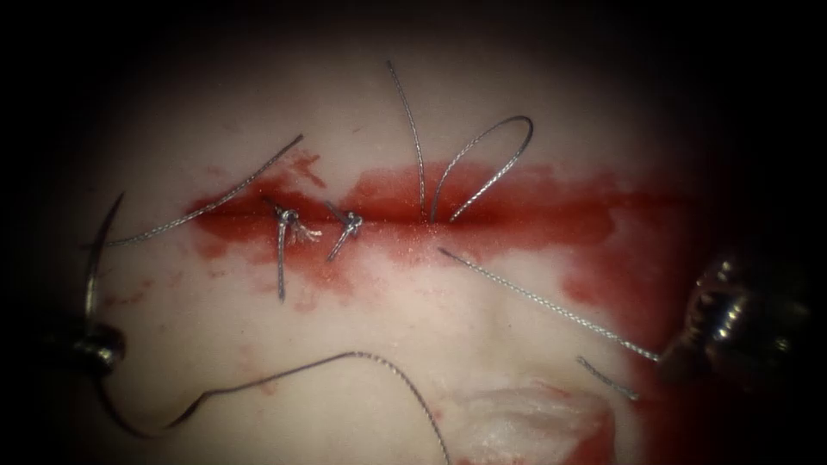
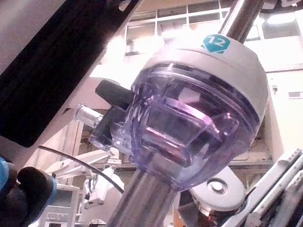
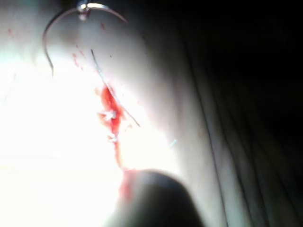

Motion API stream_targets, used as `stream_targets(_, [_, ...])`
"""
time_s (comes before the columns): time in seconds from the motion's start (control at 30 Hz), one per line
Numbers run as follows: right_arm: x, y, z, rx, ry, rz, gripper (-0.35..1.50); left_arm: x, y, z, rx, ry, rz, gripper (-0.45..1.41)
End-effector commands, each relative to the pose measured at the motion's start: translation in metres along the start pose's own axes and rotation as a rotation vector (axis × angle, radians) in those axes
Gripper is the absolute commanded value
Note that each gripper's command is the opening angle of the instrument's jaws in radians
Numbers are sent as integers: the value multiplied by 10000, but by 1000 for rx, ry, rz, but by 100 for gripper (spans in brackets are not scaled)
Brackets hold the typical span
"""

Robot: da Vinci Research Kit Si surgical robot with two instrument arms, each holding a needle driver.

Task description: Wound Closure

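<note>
- Near edge: a torn, paler patch of tissue (image 1: 525, 413) with red fluid (image 1: 603, 284) beside it; a long run of thread (image 1: 362, 357) curls across the near tissue toward the left tool.
- Near left: the left tool (image 1: 96, 344) has its fingers pressed together on the needle (image 1: 93, 258), gripped about mid-curve; the needle is out of the tissue, well left of the cut, tip arching up and away.
- Near right: the right tool (image 1: 689, 349) meets a taut strand (image 1: 551, 306) that runs from the cut; whether its fingers pinch it I cannot tell.
- Middle: the cut (image 1: 413, 215) runs left to right, soaked red; two knots (image 1: 289, 217) sit on its left part, so that stretch looks closed.
- Farther: a loose loop (image 1: 491, 155) enters mid-cut, a third stitch untied; the right part looks unstitched, so I judge the job roughly half done.
</note>
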Motion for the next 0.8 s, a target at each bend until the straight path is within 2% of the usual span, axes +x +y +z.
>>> stream_targets(0.03, [-7,20,-1,18,-25,35,-35,-13,-4,3,2,-4,6,-45])
stream_targets(0.17, [-37,44,6,49,-93,123,-35,-12,-4,2,4,7,6,-45])
stream_targets(0.23, [-59,58,5,77,-153,199,-35,-12,-4,2,5,7,6,-45])
stream_targets(0.3, [-71,63,6,91,-195,232,-35,-12,-4,2,5,7,6,-45])
stream_targets(0.37, [-84,66,8,83,-191,255,-35,-12,-4,2,5,7,6,-45])
stream_targets(0.57, [-92,74,11,94,-180,292,-35,-12,-4,2,13,20,-12,-45])
stream_targets(0.8, [-119,100,6,28,-165,452,-35,-13,-4,1,16,19,-13,-45])
